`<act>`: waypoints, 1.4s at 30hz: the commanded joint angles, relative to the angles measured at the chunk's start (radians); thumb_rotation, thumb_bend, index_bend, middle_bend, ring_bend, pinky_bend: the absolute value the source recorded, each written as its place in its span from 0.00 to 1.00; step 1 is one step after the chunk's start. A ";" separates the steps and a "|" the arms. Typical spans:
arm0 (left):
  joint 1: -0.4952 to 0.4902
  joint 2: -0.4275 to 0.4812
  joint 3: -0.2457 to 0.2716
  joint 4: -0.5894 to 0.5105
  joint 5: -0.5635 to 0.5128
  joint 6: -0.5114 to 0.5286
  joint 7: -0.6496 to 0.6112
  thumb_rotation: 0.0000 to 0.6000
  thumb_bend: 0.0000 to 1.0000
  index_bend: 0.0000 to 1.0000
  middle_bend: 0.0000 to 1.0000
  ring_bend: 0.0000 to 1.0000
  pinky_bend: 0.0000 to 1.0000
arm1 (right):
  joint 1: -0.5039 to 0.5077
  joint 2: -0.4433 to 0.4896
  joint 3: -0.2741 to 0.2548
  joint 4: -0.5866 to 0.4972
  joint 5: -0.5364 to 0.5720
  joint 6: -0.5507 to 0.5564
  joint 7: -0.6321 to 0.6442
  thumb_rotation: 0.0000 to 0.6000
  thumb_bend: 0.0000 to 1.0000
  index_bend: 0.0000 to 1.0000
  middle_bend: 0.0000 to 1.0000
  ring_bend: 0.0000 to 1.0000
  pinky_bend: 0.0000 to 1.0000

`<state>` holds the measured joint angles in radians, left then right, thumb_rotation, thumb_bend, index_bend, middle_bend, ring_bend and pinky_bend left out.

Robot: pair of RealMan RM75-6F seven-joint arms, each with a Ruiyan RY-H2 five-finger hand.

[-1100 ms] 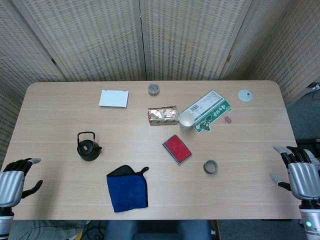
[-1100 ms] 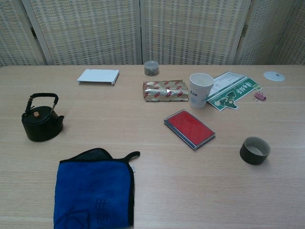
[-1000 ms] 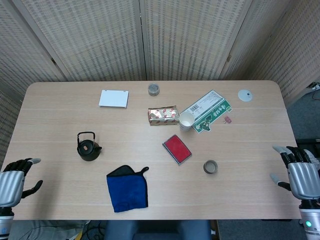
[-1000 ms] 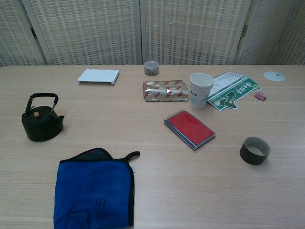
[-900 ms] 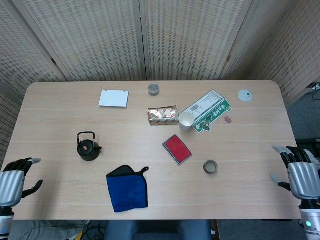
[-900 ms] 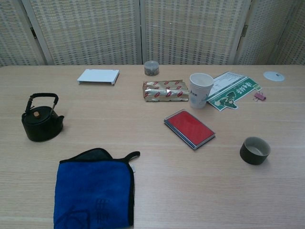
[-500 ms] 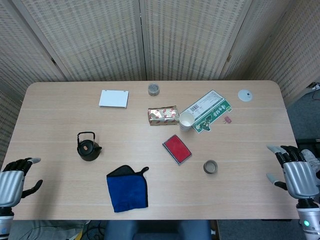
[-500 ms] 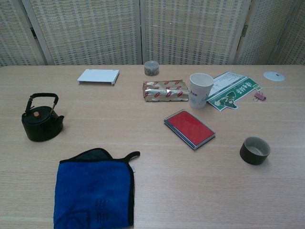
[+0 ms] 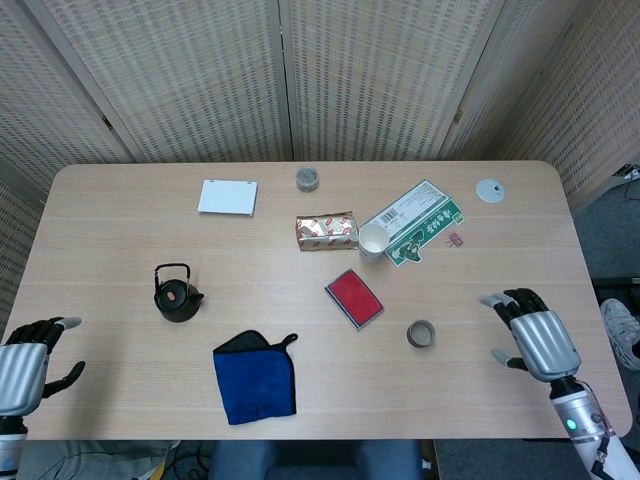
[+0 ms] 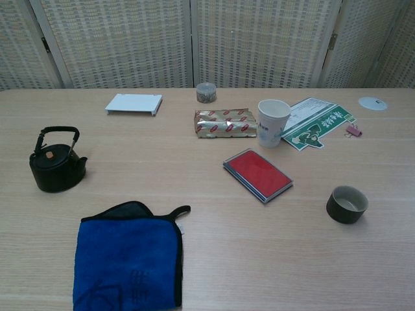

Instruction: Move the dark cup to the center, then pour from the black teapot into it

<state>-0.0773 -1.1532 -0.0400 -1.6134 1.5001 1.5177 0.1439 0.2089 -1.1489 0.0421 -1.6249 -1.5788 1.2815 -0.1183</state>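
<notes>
At the lower edge of the head view, the left hand and right hand are held empty, fingers spread. The small dark ceramic cup, lower right of centre on the desk, is judged light, rigid and breakable, best gripped round its wall. The black iron teapot, centre-left, probably heavy, is best lifted by its hoop handle.

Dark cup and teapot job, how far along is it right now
Done: nothing yet. The dark cup stands right of the red case, off center and untouched. In hand: the right hand is over the table's right side, fingers apart, empty and short of the cup. Left: grasp and move the cup to center, then lift the black teapot, which the left hand is nowhere near, and pour.
</notes>
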 commanded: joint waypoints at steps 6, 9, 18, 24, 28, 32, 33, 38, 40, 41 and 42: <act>0.003 0.003 0.001 -0.005 -0.007 -0.002 0.006 1.00 0.25 0.29 0.30 0.27 0.26 | 0.096 -0.077 0.009 0.058 0.025 -0.128 -0.003 1.00 0.01 0.31 0.27 0.18 0.18; 0.004 0.004 0.004 -0.006 -0.006 -0.005 0.008 1.00 0.25 0.29 0.30 0.27 0.26 | 0.120 -0.103 0.010 0.080 0.037 -0.163 0.001 1.00 0.00 0.31 0.26 0.18 0.18; 0.005 0.005 0.006 -0.008 -0.004 -0.007 0.008 1.00 0.25 0.29 0.30 0.27 0.26 | 0.189 -0.167 -0.005 0.126 0.063 -0.271 -0.028 1.00 0.00 0.30 0.25 0.17 0.18; 0.008 0.003 0.010 -0.005 -0.004 -0.008 0.004 1.00 0.25 0.29 0.30 0.27 0.26 | 0.225 -0.202 -0.003 0.158 0.087 -0.314 -0.043 1.00 0.00 0.30 0.25 0.17 0.18; 0.010 0.002 0.011 -0.003 -0.004 -0.006 -0.001 1.00 0.25 0.29 0.30 0.27 0.26 | 0.243 -0.222 -0.003 0.178 0.102 -0.336 -0.053 1.00 0.00 0.30 0.25 0.17 0.18; 0.012 0.001 0.011 0.000 -0.005 -0.007 -0.005 1.00 0.25 0.29 0.30 0.27 0.26 | 0.257 -0.238 -0.005 0.193 0.115 -0.353 -0.060 1.00 0.00 0.30 0.25 0.17 0.18; 0.012 0.001 0.011 0.001 -0.006 -0.007 -0.007 1.00 0.25 0.29 0.30 0.27 0.26 | 0.260 -0.243 -0.006 0.198 0.121 -0.358 -0.063 1.00 0.00 0.30 0.25 0.17 0.18; 0.012 -0.002 0.012 0.006 -0.005 -0.009 -0.009 1.00 0.25 0.29 0.30 0.27 0.26 | 0.274 -0.263 -0.009 0.215 0.136 -0.373 -0.075 1.00 0.00 0.30 0.25 0.17 0.18; 0.012 -0.002 0.012 0.008 -0.005 -0.009 -0.010 1.00 0.25 0.29 0.30 0.27 0.26 | 0.280 -0.269 -0.010 0.223 0.143 -0.379 -0.078 1.00 0.00 0.30 0.25 0.17 0.18; 0.013 -0.003 0.011 0.008 -0.006 -0.009 -0.011 1.00 0.25 0.29 0.30 0.27 0.26 | 0.282 -0.273 -0.010 0.227 0.145 -0.382 -0.080 1.00 0.00 0.30 0.25 0.17 0.18; 0.013 -0.003 0.011 0.009 -0.006 -0.009 -0.011 1.00 0.25 0.29 0.30 0.27 0.26 | 0.285 -0.277 -0.011 0.232 0.148 -0.385 -0.081 1.00 0.00 0.30 0.25 0.17 0.18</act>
<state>-0.0646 -1.1563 -0.0289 -1.6044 1.4945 1.5092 0.1327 0.4923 -1.4243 0.0318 -1.3945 -1.4325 0.8988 -0.1979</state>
